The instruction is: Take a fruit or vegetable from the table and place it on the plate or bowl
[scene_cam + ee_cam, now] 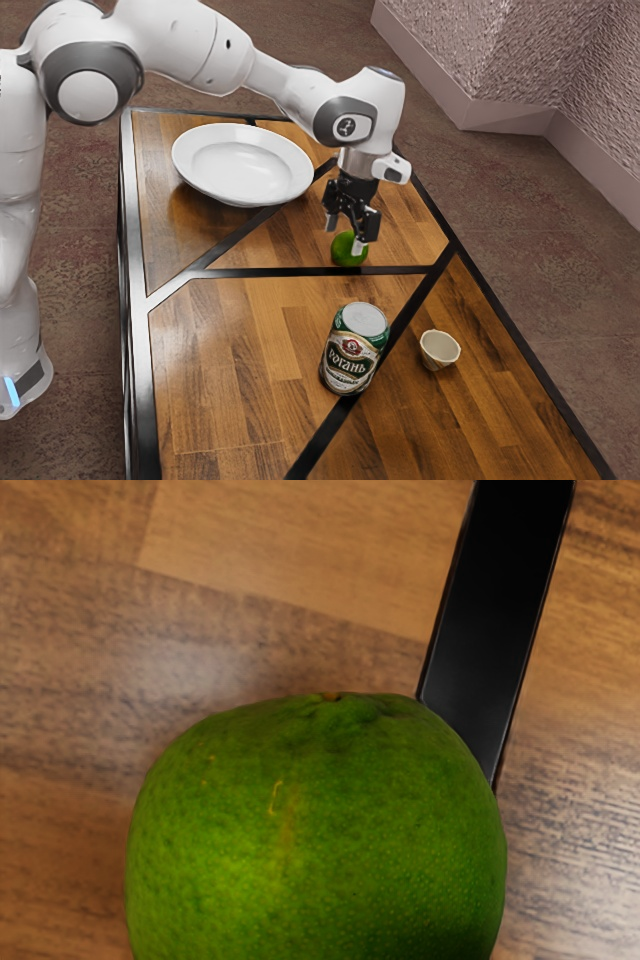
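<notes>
Green lime (349, 250): it rests on the wooden counter (250, 330), just behind a black inlay strip. In the wrist view it bulks large (315, 830) straight under the hand.
Jaws: they are lowered onto the top of the lime. You cannot tell from either view whether they stand apart or are clamped on it.
Lime to jaws: the fruit sits directly beneath them and centred, with its base on the counter and not lifted.
Plate (243, 163): white, with nothing on it. It sits farther back and toward the exterior view's left, well apart from the lime.
Done: judging from the pose, the reach down to the fruit is complete.
Left: you need a confirmed grip, the lift, the carry across to the plate and the release. None of these shows as done.
Bystanders: the can (353, 348) and the small cup (439, 349) stand nearer the camera, on the side away from the plate.
</notes>
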You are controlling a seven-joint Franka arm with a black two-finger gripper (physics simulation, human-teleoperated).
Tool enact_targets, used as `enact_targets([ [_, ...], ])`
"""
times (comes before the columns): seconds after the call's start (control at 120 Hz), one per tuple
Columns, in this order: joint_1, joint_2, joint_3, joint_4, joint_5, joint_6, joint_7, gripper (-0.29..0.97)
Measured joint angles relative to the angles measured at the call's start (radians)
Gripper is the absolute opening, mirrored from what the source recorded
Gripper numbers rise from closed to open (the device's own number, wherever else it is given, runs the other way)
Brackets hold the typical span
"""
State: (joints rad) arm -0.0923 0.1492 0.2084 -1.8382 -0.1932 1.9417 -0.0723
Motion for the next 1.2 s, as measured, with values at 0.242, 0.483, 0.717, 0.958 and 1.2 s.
enact_targets([
  [0.242, 0.014, 0.019, 0.0, 0.002, 0.002, 0.025, -0.001, 0.68],
  [0.483, 0.018, 0.028, 0.0, 0.003, 0.0, 0.042, -0.004, 0.62],
  [0.717, 0.017, 0.039, 0.0, 0.002, -0.004, 0.054, -0.009, 0.51],
  [0.958, 0.028, 0.039, 0.001, 0.004, 0.001, 0.062, -0.018, 0.36],
  [1.2, 0.049, -0.019, 0.012, 0.057, 0.008, 0.021, -0.025, 0.31],
])
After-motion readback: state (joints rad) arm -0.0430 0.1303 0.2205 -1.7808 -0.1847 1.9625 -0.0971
